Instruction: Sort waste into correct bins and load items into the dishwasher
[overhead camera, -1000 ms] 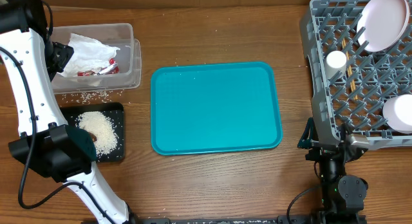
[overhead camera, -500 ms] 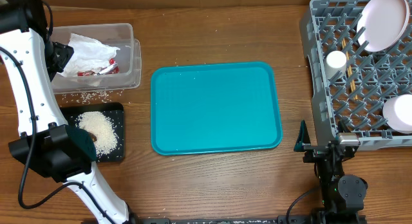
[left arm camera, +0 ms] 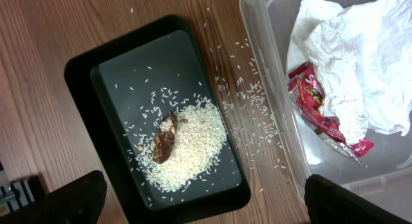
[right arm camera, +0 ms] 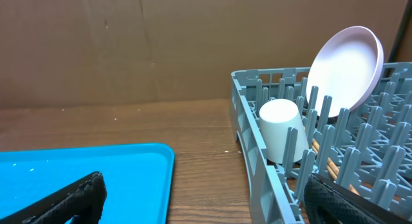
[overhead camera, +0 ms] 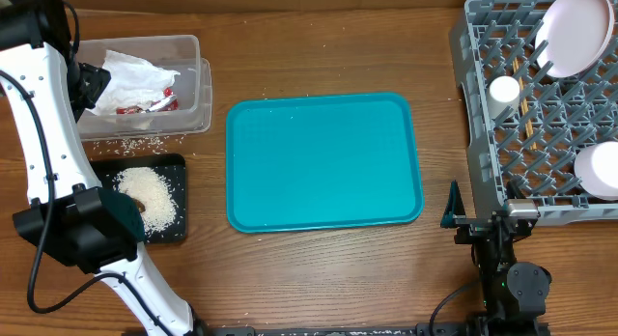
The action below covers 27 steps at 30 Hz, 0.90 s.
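Note:
The clear tub point(overhead camera: 198, 85) holds a crumpled white napkin point(overhead camera: 135, 70) and a red sauce packet point(overhead camera: 150, 106). The black tray point(overhead camera: 176, 167) holds rice point(overhead camera: 150, 193) and a brown scrap point(left arm camera: 165, 141). The grey dish rack point(overhead camera: 483, 133) holds a white plate point(overhead camera: 577, 32), cup point(overhead camera: 503, 90), bowl point(overhead camera: 599, 170) and chopsticks point(overhead camera: 526, 109). No grey dish shows. My left gripper point(left arm camera: 203, 195) is open and empty above the black tray point(left arm camera: 77, 76) and tub point(left arm camera: 270, 89). My right gripper point(overhead camera: 480, 215) is open and empty at the rack's near left corner.
A teal serving tray point(overhead camera: 323, 162) lies in the middle of the wooden table. Loose rice grains point(overhead camera: 130, 143) are scattered between the tub and the black tray. The left arm point(overhead camera: 43, 133) runs along the left edge.
My right gripper has shifted slightly since a second ago, its left finger now further left and lower. The left arm and all objects are unchanged.

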Motion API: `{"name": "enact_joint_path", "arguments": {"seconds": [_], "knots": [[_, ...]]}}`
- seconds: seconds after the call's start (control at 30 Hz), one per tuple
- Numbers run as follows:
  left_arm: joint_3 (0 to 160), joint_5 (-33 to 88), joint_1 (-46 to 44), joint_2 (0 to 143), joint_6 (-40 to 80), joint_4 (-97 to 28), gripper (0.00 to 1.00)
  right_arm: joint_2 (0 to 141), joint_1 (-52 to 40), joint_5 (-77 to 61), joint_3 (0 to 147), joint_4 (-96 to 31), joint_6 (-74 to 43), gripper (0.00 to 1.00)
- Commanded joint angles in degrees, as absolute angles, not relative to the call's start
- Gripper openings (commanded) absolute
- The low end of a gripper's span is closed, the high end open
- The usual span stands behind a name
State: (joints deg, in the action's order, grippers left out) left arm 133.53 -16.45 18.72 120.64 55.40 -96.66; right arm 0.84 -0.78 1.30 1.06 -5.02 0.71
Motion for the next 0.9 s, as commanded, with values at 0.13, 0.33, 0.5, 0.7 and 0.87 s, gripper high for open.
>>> {"name": "enact_joint_path", "arguments": {"seconds": [0.13,0.33,0.5,0.7,0.87], "knots": [[133.51,-16.86,18.31,119.52,56.16,-96.82,1.0,0.16,-0.62,0.93,0.47,-4.78,1.1,1.0],[133.51,-16.86,18.31,119.7,56.16,-96.82,1.0,0.16,-0.62,0.93,0.47,-4.78,1.1,1.0],[133.51,-16.86,18.31,119.7,56.16,-96.82,1.0,0.16,-0.62,0.93,0.47,-4.78,1.1,1.0],[133.51,-16.86,18.31,119.57,56.16,-96.79,1.0,0.16,-0.62,0.93,0.47,-4.78,1.1,1.0],[133.49,-16.84,18.31,119.57,48.4,-96.82,1.0,0.16,-0.62,0.93,0.47,-4.78,1.1,1.0]]}}
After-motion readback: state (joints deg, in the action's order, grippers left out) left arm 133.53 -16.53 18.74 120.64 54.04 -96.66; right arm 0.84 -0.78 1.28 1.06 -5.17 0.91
